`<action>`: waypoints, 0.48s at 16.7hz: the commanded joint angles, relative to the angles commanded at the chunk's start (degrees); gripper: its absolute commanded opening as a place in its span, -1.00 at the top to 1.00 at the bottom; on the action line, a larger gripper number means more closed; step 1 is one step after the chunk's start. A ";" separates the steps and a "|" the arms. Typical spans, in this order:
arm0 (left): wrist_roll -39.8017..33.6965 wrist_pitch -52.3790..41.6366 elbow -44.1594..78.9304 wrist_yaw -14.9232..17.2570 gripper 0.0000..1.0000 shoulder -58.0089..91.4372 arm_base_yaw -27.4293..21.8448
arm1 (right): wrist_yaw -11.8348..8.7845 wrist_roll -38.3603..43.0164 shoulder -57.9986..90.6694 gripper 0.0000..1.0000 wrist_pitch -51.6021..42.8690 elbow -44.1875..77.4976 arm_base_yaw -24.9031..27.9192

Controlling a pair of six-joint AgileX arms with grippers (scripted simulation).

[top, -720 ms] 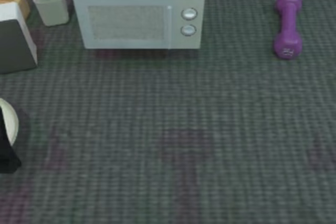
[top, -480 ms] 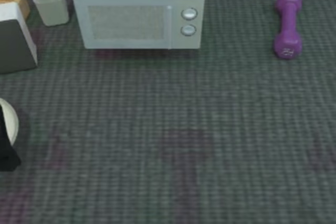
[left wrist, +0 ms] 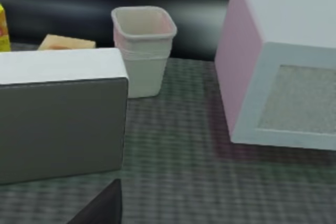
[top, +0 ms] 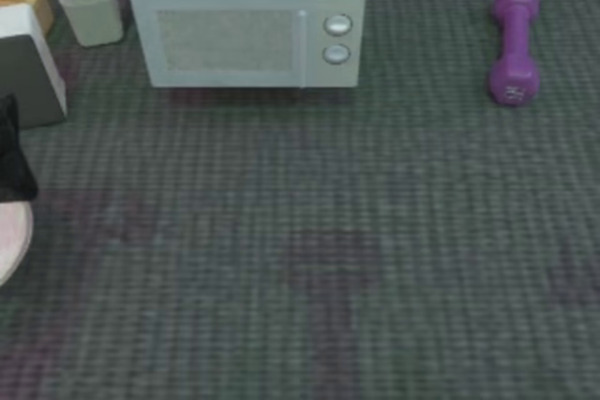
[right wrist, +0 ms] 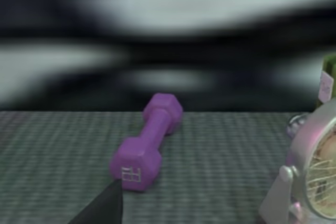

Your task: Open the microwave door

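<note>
Nothing of the job was done yet: the microwave (top: 247, 18) stood at the desk's (top: 309, 250) far edge, left of centre, with the microwave door (top: 230, 41) flat shut. The left gripper (top: 11, 152) hung well apart at the desk's left edge; whether it was apart or together I could not tell, and the right gripper was out of sight.

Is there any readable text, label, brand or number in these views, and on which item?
No text can be read anywhere.
Dumbbell: a small white mark on its end face, too blurred to read.
Microwave: two plain knobs, no markings visible.
Cup and grey-white box: no print visible.
Silver clock-like item: face too blurred to read.
</note>
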 joint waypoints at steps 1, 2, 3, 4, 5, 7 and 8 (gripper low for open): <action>-1.36 -3.32 6.25 -0.81 -1.00 6.01 -1.56 | 0.00 0.00 0.00 -1.00 0.00 0.00 0.00; -2.73 -6.80 12.79 -1.64 -1.00 12.36 -3.16 | 0.00 0.00 0.00 -1.00 0.00 0.00 0.00; -4.11 -10.40 19.55 -2.48 -1.00 18.97 -4.81 | 0.00 0.00 0.00 -1.00 0.00 0.00 0.00; -5.49 -14.07 26.44 -3.34 -1.00 25.73 -6.47 | 0.00 0.00 0.00 -1.00 0.00 0.00 0.00; -6.86 -17.77 33.40 -4.19 -1.00 32.56 -8.14 | 0.00 0.00 0.00 -1.00 0.00 0.00 0.00; -9.62 -25.15 47.27 -5.87 -1.00 46.12 -11.47 | 0.00 0.00 0.00 -1.00 0.00 0.00 0.00; -10.98 -28.72 54.00 -6.68 -1.00 52.71 -13.10 | 0.00 0.00 0.00 -1.00 0.00 0.00 0.00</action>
